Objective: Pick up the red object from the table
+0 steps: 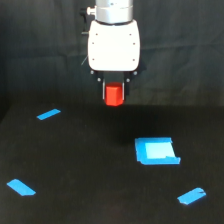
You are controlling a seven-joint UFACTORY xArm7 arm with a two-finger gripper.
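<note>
In the exterior view, the gripper (114, 95) is hanging down under its white body, up above the table (85, 165). Its two dark fingers (104, 91) are squeezing the red object (114, 95) from both sides, so the pincer is closed tight on it. The red object is sitting in the air, not touching the table. A blue square patch (156, 150) is lying lower down, toward the exterior view's right. Three blue tape strips (48, 114) are lying well apart on the black top.

Dark wrinkled backdrop (40, 45) behind, dim surroundings, light falling from above
</note>
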